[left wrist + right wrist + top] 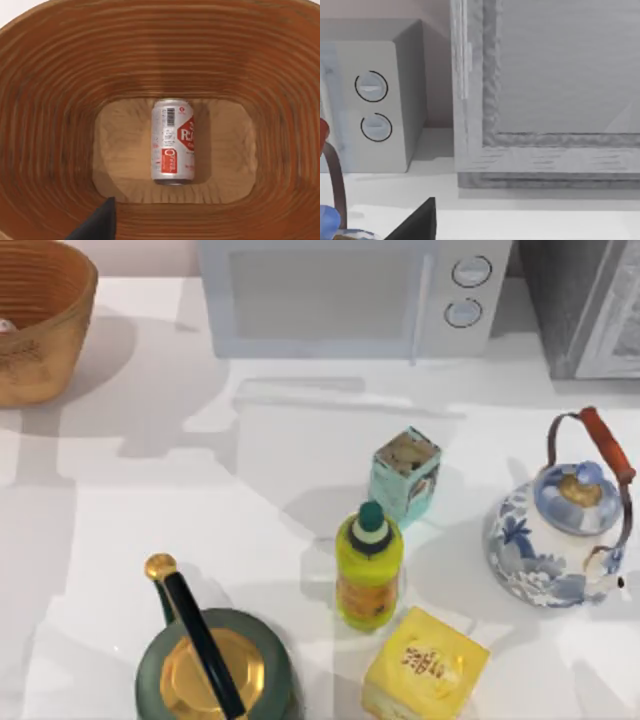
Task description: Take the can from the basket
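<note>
Basket (40, 325) sits at the table's far left corner, about 10 o'clock from table centre, cut by the top view's left and top edges; its rim curves round at the near-right side, with bare white table (150, 500) running from it toward 4 o'clock; in the left wrist view the can (173, 141) lies on its side on the basket floor, roughly centred, barcode and red label up, brown ribbed walls rising on all sides and a margin of bare floor around it, wider along its long flanks than at its ends; can not touching any wall; a sliver of it just shows at the top view's left edge inside the basket; one dark fingertip of the left gripper (97, 222) shows above the near wall, clear of the can; cannot tell its opening from that; right gripper (417, 220) likewise one dark fingertip, over the table near the white microwave (350, 295) and a grey cabinet (585, 305); opening cannot tell; rest of table crowded toward 5 o'clock: teal carton (405, 475), yellow bottle (369, 565) just beside it at its 7 o'clock, yellow box (425, 668) at the near edge, blue-white teapot (565, 525) at 3 o'clock, dark green kettle (213, 665) at 7 o'clock, cut by the near edge; all well apart from the basket.
</note>
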You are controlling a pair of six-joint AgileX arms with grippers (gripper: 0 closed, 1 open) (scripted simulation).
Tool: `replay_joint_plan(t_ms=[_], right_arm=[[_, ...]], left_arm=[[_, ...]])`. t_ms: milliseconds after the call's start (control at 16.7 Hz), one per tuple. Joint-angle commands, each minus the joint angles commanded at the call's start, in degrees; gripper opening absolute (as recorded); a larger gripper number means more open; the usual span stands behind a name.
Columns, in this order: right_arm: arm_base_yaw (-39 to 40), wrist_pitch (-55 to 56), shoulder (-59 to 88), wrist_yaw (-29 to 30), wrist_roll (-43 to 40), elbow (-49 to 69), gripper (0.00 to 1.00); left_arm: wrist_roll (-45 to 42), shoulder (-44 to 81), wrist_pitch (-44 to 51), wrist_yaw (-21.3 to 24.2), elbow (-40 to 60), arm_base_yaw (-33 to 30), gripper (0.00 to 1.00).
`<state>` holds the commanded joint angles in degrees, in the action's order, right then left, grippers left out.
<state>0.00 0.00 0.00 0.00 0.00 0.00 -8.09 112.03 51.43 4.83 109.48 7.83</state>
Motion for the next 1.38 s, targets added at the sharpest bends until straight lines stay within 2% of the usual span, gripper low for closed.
replay_joint_plan(t_ms=[300,540,1020,1380], right_arm=[[0.0,0.0,0.0,0.0,0.0,0.0,1.0],[0.0,0.0,0.0,0.0,0.0,0.0,1.0],[0.0,0.0,0.0,0.0,0.0,0.0,1.0],[0.0,0.0,0.0,0.0,0.0,0.0,1.0]], left_arm=[[-1.61,22.5,10.63,1.13,20.83,1.36,1.0],[-2.33,32.88,15.6,1.7,30.17,1.91,1.0],[-2.39,34.96,16.22,1.77,31.73,1.64,1.0],[-1.86,40.5,9.74,1.72,30.85,1.36,1.0]])
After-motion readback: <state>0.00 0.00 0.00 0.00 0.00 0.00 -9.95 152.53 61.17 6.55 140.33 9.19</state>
